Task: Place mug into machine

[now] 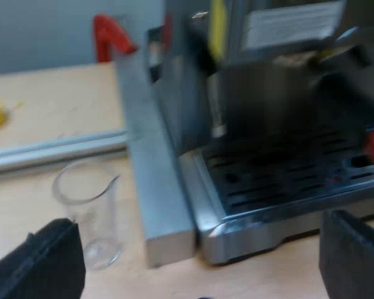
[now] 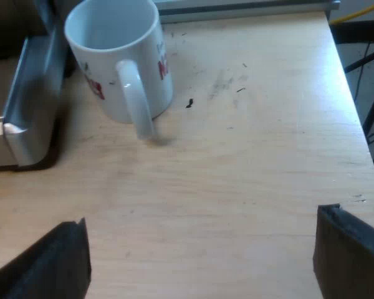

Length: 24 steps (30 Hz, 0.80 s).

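Mug [image 2: 106, 75] sits upright on the desk [image 2: 237, 162], just beside the base corner of the espresso machine [image 2: 25, 118], handle facing my right gripper [image 2: 202, 249]. Those jaws are spread wide with nothing between them. My left gripper [image 1: 199, 255] hovers in front of the machine's drip tray [image 1: 287, 174], jaws also wide apart and empty, and a measuring glass [image 1: 90, 212] stands on the desk near the machine.

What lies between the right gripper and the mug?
Bare table, by the right wrist view: nothing stands between the open right gripper and the mug.
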### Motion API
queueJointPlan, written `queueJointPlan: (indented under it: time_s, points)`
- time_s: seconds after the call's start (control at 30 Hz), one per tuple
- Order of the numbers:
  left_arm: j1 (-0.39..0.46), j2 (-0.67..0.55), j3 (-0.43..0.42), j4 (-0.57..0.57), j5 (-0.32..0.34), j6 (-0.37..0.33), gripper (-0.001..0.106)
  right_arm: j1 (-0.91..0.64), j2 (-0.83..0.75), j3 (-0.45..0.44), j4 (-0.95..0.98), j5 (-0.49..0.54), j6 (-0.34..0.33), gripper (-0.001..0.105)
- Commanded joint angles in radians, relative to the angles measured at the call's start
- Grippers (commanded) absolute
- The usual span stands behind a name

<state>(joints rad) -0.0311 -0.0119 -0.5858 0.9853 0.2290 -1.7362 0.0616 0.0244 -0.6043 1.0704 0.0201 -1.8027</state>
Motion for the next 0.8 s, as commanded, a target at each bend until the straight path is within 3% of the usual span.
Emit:
queueJointPlan:
  time_s: [0.03,0.27,0.57,0.67,0.8]
  points:
    - [-0.059,-0.012,-0.028,-0.016,0.035,-0.013,0.078,0.001,0.047,-0.042,0.019,-0.049,-0.034,0.074]
    - [-0.211,0.077,-0.029,-0.076,0.114,-0.004,0.078,0.003,0.172,-0.059,-0.005,-0.143,-0.034,0.074]
    - [-0.402,0.185,-0.029,-0.116,0.171,0.099,0.078,0.003,0.309,-0.056,-0.073,-0.184,-0.042,0.074]
    - [-0.453,0.222,-0.006,-0.139,0.17,0.104,0.078,0.003,0.354,-0.049,-0.11,-0.184,-0.058,0.074]
    - [-0.498,0.233,0.087,-0.277,0.171,0.104,0.078,0.003,0.4,-0.029,-0.185,-0.184,-0.064,0.074]
